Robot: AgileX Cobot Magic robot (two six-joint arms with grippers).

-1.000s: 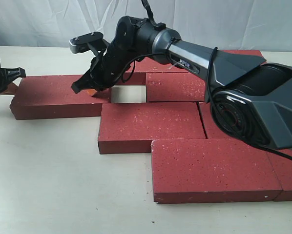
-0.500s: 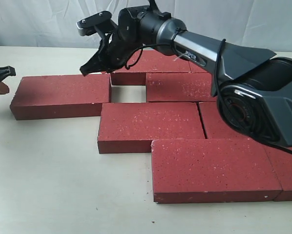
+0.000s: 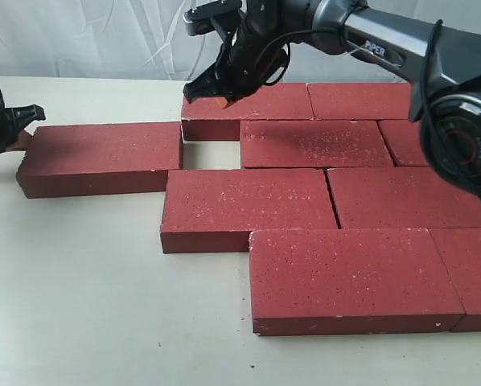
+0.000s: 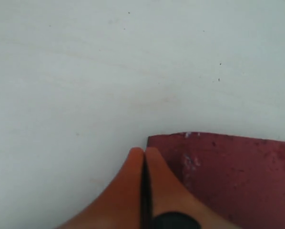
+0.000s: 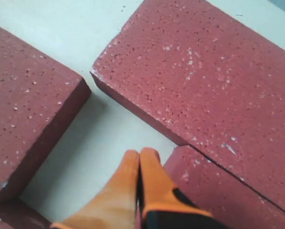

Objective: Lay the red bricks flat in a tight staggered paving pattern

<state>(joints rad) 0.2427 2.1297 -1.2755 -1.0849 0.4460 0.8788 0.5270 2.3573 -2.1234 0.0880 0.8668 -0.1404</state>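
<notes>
Landmark: the gap [image 3: 211,154], a bare square of worktop [image 3: 88,289] left open in the second row of the red bricks [image 3: 248,205].
Bricks around the gap: the outlying brick [image 3: 100,157] borders one side, the middle-row brick [image 3: 317,143] borders the opposite side, and the back-row brick [image 3: 252,104] closes the rear. A front brick closes the near side. All lie flat.
Rest of the paving: beyond the gap, past the middle-row brick, the rows look tight and staggered.
Left pincer [image 3: 23,133]: the orange tips are pressed together with nothing between them. It sits at the end of the outlying brick farthest from the gap. The left wrist view puts the tips at that brick's corner, but contact cannot be told.
Right pincer [image 3: 212,96]: the tips are together and empty. It is raised over the gap, at the side by the middle-row brick.
Step in hand, as judged: slide the outlying brick along its row into the gap until it meets the middle-row brick.
Doing it well: push low and near the middle of the end face, not at the corner, so the brick travels straight and does not pivot. Go slowly, since the rough faces may drag on the neighbouring bricks. Hold the right pincer clear of the gap, or use it to steady the back-row brick.
Risk: a corner push could skew the brick and jam it against the front brick.
Containers: none in view.
</notes>
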